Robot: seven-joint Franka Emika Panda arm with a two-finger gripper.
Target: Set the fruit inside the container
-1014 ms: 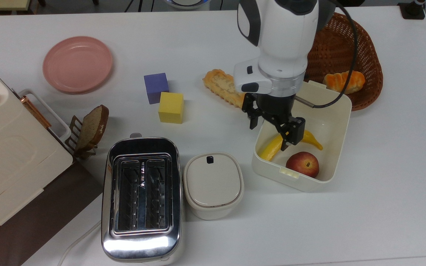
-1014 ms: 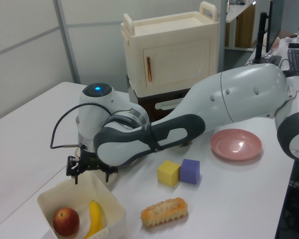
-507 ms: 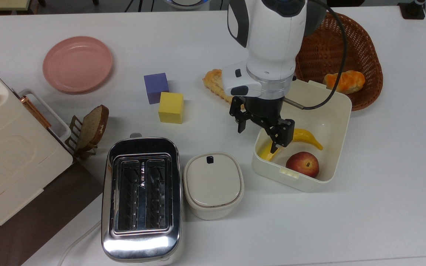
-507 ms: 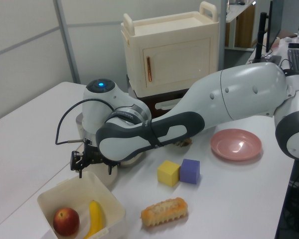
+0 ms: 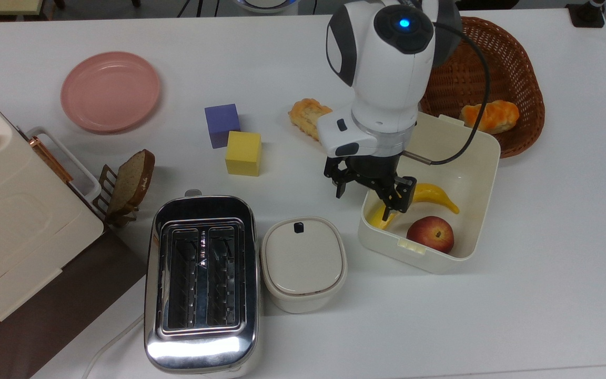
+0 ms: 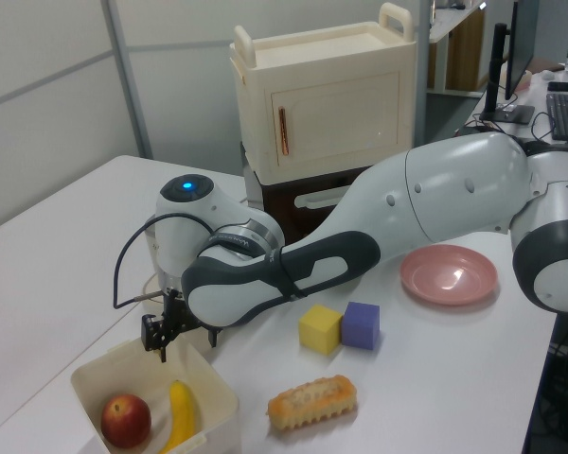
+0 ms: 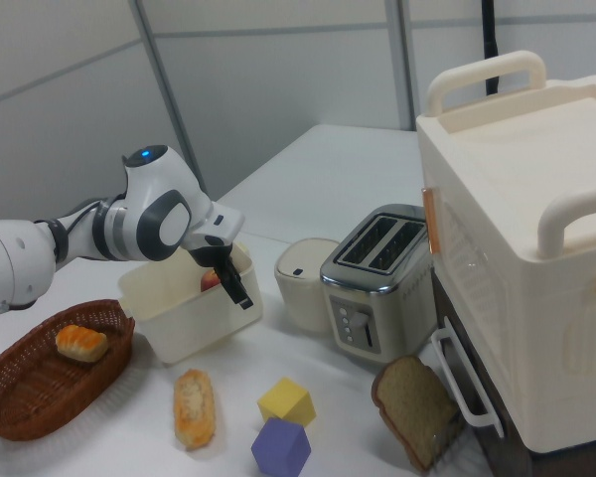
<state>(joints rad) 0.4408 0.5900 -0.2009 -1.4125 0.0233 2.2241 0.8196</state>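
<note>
The fruit, a curved yellow banana (image 5: 434, 193) (image 6: 180, 416), lies inside the container (image 5: 429, 260) (image 6: 95, 378) (image 7: 194, 318), a cream-white tub, next to a round red-yellow fruit (image 5: 431, 234). My gripper (image 5: 366, 197) (image 6: 185, 342) (image 7: 233, 283) hangs open and holds nothing. It is above the tub's rim on the top view's left. One finger is over the banana's left end and the other is outside the tub over the table. The gripper does not touch the banana.
A crusty bread (image 5: 308, 113) lies behind the arm, and a wicker basket (image 5: 513, 68) with a bun (image 5: 490, 116) stands behind the tub. A lidded oval box (image 5: 303, 263), a toaster (image 5: 200, 284), a yellow cube (image 5: 243, 152) and a purple cube (image 5: 222, 123) stand to the top view's left.
My open gripper has moved down and toward the top view's left, from over the banana to the tub's rim. The banana stays in the tub.
</note>
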